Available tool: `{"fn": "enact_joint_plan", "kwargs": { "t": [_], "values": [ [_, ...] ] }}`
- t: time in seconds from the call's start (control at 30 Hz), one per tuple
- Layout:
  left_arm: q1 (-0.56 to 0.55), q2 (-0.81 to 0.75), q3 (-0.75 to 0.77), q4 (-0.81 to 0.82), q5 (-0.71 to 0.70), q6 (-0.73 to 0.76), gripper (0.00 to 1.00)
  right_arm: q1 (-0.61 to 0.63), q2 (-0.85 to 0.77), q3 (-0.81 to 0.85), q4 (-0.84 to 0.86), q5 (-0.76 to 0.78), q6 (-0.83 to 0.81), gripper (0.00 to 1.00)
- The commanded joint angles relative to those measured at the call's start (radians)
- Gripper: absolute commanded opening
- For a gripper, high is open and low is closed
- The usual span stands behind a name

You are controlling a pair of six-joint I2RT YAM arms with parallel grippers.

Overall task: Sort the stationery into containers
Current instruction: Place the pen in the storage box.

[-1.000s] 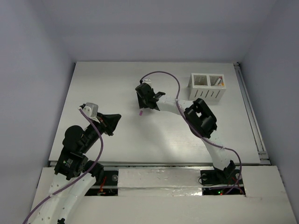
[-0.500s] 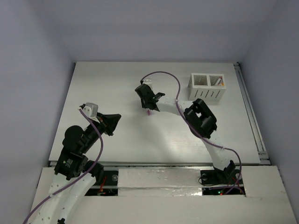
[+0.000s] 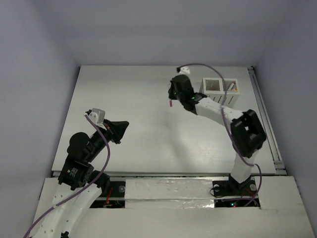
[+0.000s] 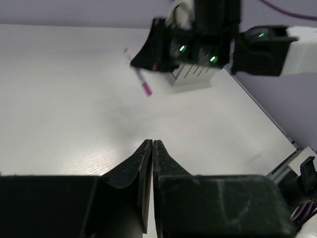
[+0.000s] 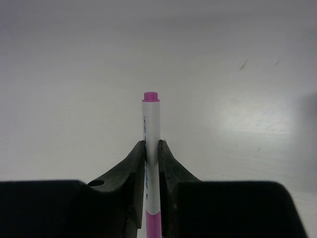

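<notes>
Left claw [image 4: 152, 145] idling at near edge of bench [image 3: 138, 148], jaws pressed together, empty. Right claw [image 5: 151, 147] pinching pink-capped pen [image 5: 151, 121] mid-barrel, holding it above bench just left of white holder [image 3: 218, 100]. Looking like the carry step; next move is likely needing pen lined up over a compartment, then releasing

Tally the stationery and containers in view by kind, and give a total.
Pens: 1, the pink-capped pen in the right gripper
Holders: 1, the white two-compartment holder
Unidentified: 1, a small piece in the holder's right compartment, too small to name
Total: 3
</notes>
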Motion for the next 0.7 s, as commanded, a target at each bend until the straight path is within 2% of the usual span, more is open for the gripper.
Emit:
{"fn": "enact_joint_plan", "kwargs": {
  "t": [0.0, 0.1, 0.13, 0.2, 0.23, 0.33, 0.43, 0.53, 0.67],
  "values": [
    [0.008, 0.020, 0.032, 0.039, 0.016, 0.012, 0.03, -0.131, -0.174, -0.057, 0.198, 0.050, -0.037, 0.00],
    [0.008, 0.027, 0.032, 0.039, 0.020, 0.012, 0.07, -0.234, -0.263, -0.113, 0.231, 0.069, -0.053, 0.00],
    [0.008, 0.029, 0.032, 0.041, 0.023, 0.011, 0.17, -0.310, -0.276, -0.123, 0.257, 0.067, -0.053, 0.00],
    [0.017, 0.032, 0.032, 0.044, 0.030, 0.012, 0.27, -0.380, -0.291, -0.131, 0.268, 0.056, -0.045, 0.00],
    [0.017, 0.034, 0.030, 0.044, 0.032, 0.011, 0.36, -0.409, -0.296, -0.133, 0.281, 0.061, -0.048, 0.00],
    [0.017, 0.035, 0.030, 0.044, 0.035, 0.011, 0.50, -0.494, -0.282, -0.136, 0.331, 0.116, -0.102, 0.00],
    [0.026, 0.037, 0.030, 0.044, 0.033, 0.011, 0.57, -0.563, -0.259, -0.128, 0.369, 0.171, -0.146, 0.00],
    [0.026, 0.037, 0.030, 0.044, 0.035, 0.011, 0.60, -0.619, -0.208, -0.108, 0.367, 0.176, -0.168, 0.00],
    [0.026, 0.037, 0.029, 0.044, 0.033, 0.011, 0.61, -0.630, -0.155, -0.105, 0.386, 0.204, -0.209, 0.00]
  ]
}}
